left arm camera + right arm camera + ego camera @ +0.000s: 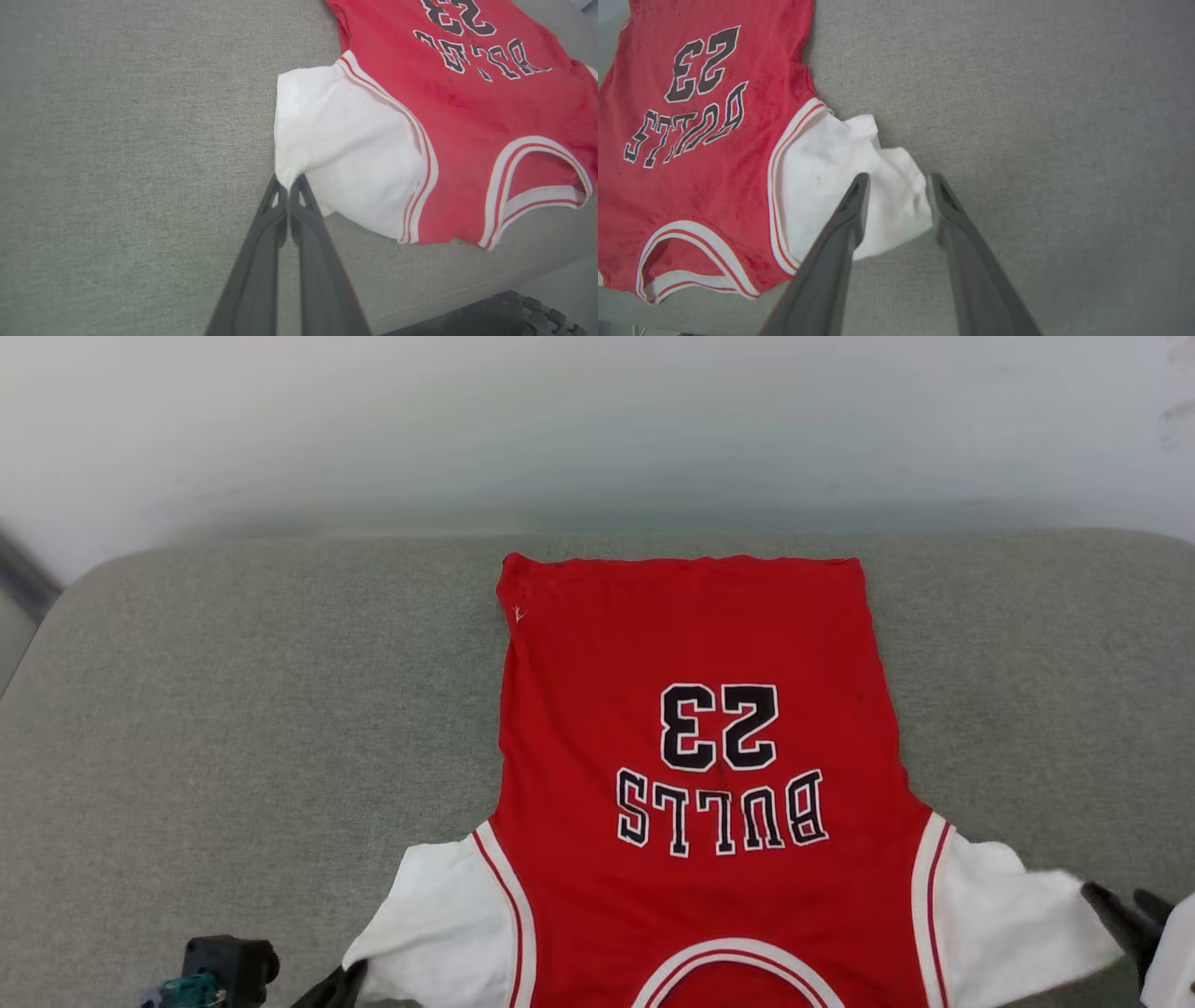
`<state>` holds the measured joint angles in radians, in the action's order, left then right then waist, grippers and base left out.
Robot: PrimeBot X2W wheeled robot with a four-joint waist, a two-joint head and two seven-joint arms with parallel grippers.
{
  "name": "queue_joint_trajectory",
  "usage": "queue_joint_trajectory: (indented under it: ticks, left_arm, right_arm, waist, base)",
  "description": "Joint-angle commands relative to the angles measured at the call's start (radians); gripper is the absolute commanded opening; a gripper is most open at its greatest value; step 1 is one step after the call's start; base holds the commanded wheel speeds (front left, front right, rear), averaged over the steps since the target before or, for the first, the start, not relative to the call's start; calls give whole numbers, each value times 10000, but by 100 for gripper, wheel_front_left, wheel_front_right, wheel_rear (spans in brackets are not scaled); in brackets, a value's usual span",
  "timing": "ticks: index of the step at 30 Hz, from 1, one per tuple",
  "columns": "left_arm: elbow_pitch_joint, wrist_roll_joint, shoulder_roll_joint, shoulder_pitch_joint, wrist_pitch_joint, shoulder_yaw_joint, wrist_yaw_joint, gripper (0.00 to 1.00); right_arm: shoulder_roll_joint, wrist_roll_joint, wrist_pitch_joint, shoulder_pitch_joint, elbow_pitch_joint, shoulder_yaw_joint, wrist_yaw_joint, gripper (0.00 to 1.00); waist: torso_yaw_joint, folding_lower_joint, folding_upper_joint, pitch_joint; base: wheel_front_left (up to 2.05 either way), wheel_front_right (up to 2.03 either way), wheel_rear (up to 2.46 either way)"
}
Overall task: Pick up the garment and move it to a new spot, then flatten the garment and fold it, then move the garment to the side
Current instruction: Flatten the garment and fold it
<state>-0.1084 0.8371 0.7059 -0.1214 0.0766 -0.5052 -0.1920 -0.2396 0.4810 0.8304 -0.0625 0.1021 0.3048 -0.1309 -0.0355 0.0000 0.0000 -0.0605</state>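
The red jersey garment (700,644), soft fabric with white short sleeves, red-and-white striped trim and black white-outlined "BULLS 23" lettering, lies spread flat and face up on a grey woven cushion (233,709). Its collar is at the robot's end and its hem at the far end, so the lettering reads upside down from the head view. The left gripper (287,184) has its two long dark fingers pressed together with no gap. The corner of the nearest white sleeve (345,149) runs straight into their tips, so it looks pinched there (the fabric between the tips is too small to see clearly). From this gripper the red body stretches ahead and to the right in its wrist view, and bare cushion lies to the left. The right gripper (896,184) stands clearly parted and grips nothing. The rumpled outer edge of the other white sleeve (822,163) lies between and just beyond its two fingertips, under them on the cushion. The red body is ahead and to the left of this gripper in its own view, and bare grey cushion is to its right.
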Motion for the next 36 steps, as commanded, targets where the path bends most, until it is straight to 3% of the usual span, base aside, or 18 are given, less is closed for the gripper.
queue_joint_trajectory:
  ticks: [1,7,13,22,36]
  left_arm:
    - [-207,-78,17,113,70,-29,38,0]
    - [-1721,-371,320,324,473,-159,-196,0]
    - [-3137,-828,626,840,972,-288,-229,0]
    - [-4509,-1422,440,1764,1271,-488,-266,0]
    - [-5006,-1443,-180,2359,1215,-746,-158,0]
  right_arm:
    - [-136,149,63,285,232,-110,3,100]
    - [-672,791,669,1588,1178,-677,2,100]
    - [-976,916,2638,4005,953,-588,2,100]
    - [-1361,-257,4589,8071,-1009,-448,3,100]
    - [-1510,-2689,5035,11143,-3649,75,3,100]
  waist:
    - [-147,0,0,-271]
    - [-626,0,0,-1318]
    - [-1410,0,0,-2732]
    - [-2554,0,0,-4481]
    - [-3550,0,0,-5749]
  base:
    - [0,0,0]
    - [0,0,0]
    - [0,0,0]
    - [0,0,0]
    - [0,0,0]
